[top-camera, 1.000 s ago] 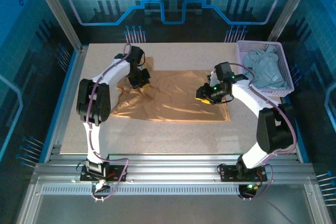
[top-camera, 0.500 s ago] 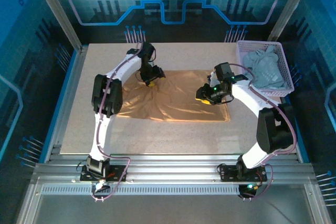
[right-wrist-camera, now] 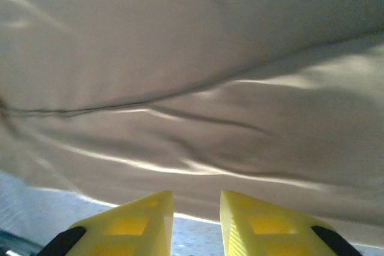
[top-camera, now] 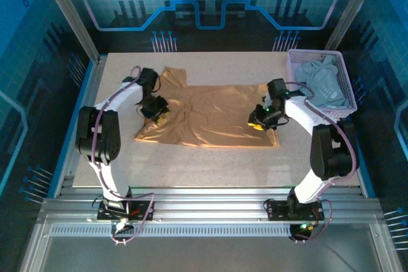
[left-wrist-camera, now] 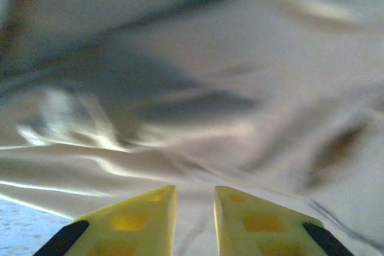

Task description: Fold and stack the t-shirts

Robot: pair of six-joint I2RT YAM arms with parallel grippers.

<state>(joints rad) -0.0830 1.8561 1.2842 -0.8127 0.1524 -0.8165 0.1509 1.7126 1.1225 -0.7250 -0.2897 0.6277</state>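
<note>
The table [top-camera: 210,164] carries the tan t-shirt [top-camera: 210,116] spread nearly flat at its centre, with one sleeve flipped out toward 11 o'clock and wrinkles bunched along the 9 o'clock side. At 2 o'clock stands the lavender mesh basket [top-camera: 294,68], and the grey-blue t-shirt [top-camera: 322,84] is heaped inside it.

The step in hand looks like flattening the tan shirt before the first fold. To do it well, both edges should probably be drawn outward evenly, low over the surface, so the creases at 9 o'clock pull out without dragging the whole cloth off-centre.

The left arm [top-camera: 115,100] bends out and back in, setting the left gripper [top-camera: 157,114] on the shirt's 9 o'clock edge. Its yellow fingers [left-wrist-camera: 144,223] show a narrow gap with cloth in it, but I cannot tell whether they pinch it.

The right arm [top-camera: 306,116] reaches in from 4 o'clock, with the right gripper [top-camera: 260,121] at the 3 o'clock hem. Its fingers [right-wrist-camera: 132,223] are parted and hold nothing, with the hem just ahead.
</note>
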